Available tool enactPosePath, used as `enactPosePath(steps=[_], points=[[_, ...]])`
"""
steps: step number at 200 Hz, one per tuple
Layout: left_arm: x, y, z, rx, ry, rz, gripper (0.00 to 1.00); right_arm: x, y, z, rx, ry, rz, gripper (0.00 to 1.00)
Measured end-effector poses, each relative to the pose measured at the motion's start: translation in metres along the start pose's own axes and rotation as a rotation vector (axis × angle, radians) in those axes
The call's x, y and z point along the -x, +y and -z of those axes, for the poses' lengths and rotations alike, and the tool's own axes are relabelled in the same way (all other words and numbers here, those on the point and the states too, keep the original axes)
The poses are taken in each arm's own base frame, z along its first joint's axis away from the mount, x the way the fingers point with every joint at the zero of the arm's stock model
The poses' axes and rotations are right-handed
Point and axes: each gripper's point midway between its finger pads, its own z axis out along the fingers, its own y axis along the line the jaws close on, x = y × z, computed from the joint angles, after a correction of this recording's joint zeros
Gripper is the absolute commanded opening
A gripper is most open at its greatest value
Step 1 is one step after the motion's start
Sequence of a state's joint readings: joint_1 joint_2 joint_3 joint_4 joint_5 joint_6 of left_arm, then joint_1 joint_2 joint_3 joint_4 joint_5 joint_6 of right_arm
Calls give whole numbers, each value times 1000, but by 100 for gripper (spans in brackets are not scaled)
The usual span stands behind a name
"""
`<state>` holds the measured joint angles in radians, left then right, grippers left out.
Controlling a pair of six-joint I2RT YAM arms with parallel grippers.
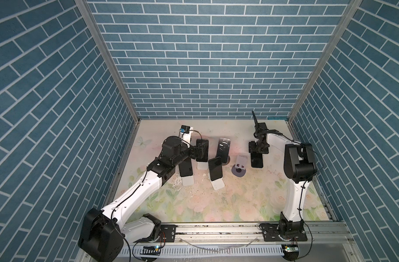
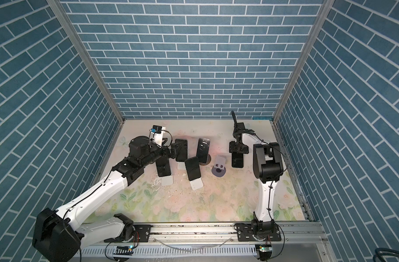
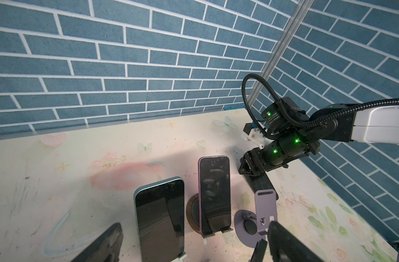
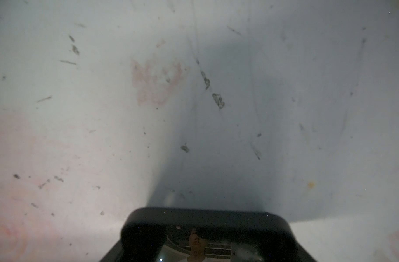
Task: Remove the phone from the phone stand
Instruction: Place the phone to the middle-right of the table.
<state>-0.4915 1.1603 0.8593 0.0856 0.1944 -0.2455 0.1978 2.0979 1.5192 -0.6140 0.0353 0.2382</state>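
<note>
1. Blue brick-patterned walls (image 1: 205, 68) are enclosing three sides of a tabletop covered by a pale floral mat (image 1: 194, 204), which is showing scuffs and dark specks.
2. The black phone (image 1: 257, 161) is lying low on the mat towards the right side. It is just beside the purple phone stand (image 1: 240, 163) and not touching it.
3. The purple phone stand is standing on its round base with its cradle bare.
4. The right gripper (image 1: 259, 148) is sitting over the far end of the black phone, with its jaws part-closed and clamping the phone's sides. In the right wrist view the phone's top edge is filling the lower middle, close above the mat.
5. The left gripper (image 1: 201, 151) is reaching in from the left with its jaws spread wide and gripping nothing. Its fingers (image 3: 284, 240) are framing a teal-edged phone (image 3: 160, 222) without touching it.
6. The teal-edged phone is leaning upright on a white stand (image 1: 202, 166).
7. Beyond it, a purple-edged phone (image 3: 214, 195) is leaning on a stand with a round wooden base (image 3: 191, 211).
8. In both top views two more dark phones are resting on white stands. One (image 1: 215, 169) is nearer the front, and the other (image 1: 186, 169) is partly under the left arm.
</note>
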Motion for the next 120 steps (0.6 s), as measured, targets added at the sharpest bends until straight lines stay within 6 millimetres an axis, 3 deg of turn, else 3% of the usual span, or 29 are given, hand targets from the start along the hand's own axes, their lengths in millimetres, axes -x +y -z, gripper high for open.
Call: enactPosePath(steps=[120], points=[[1,2,1,11,-3,-20,100,0,1,0,4,11,1,70]])
